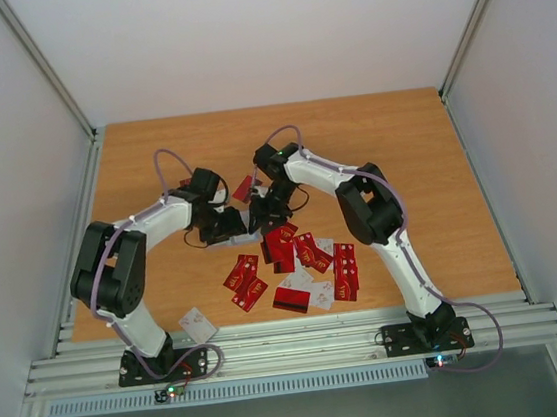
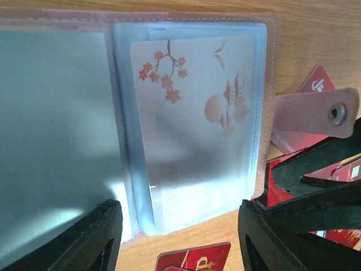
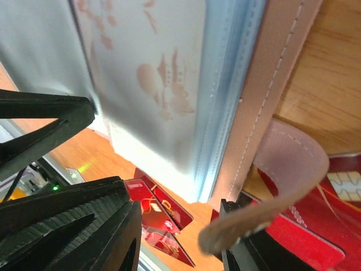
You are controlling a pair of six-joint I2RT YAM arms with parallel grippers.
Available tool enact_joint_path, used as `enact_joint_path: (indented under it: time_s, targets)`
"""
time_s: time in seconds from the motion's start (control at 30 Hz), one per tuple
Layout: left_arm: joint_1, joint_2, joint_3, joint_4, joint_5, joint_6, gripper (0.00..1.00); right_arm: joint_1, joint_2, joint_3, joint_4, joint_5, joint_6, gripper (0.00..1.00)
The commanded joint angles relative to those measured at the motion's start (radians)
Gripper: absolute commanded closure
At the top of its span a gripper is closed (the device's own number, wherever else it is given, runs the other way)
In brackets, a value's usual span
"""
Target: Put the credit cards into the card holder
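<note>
the card holder (image 2: 269,113) is spread open over the worktop (image 1: 435,170), between the two arms, just far of the heap of red credit cards (image 1: 300,261). one pale card (image 2: 197,113) sits in a clear pocket. it shows a flower branch and a tower, with no words i can read. the left end effector (image 2: 180,210) is open around one edge, maybe to keep the holder flat. the right end effector (image 3: 175,197) is by the strap (image 2: 316,113); i cannot tell if it grips.
</note>
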Motion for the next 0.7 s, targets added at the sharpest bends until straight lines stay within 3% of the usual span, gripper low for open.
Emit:
enact_joint_path:
  time_s: [0.0,0.27,0.67]
  targets:
    - [-0.003,-0.064,0.039,-0.071,-0.004,-0.028,0.41,-0.009,-0.075,0.024,-0.017,0.008,-0.006,0.6]
    - [-0.002,-0.129,0.079,-0.132,-0.027,-0.034,0.41,-0.019,-0.108,0.026,0.035,-0.048,0.073,0.59]
    - [0.0,-0.052,0.142,-0.163,-0.078,0.037,0.74,-0.033,-0.079,0.025,0.12,-0.089,0.205,0.59]
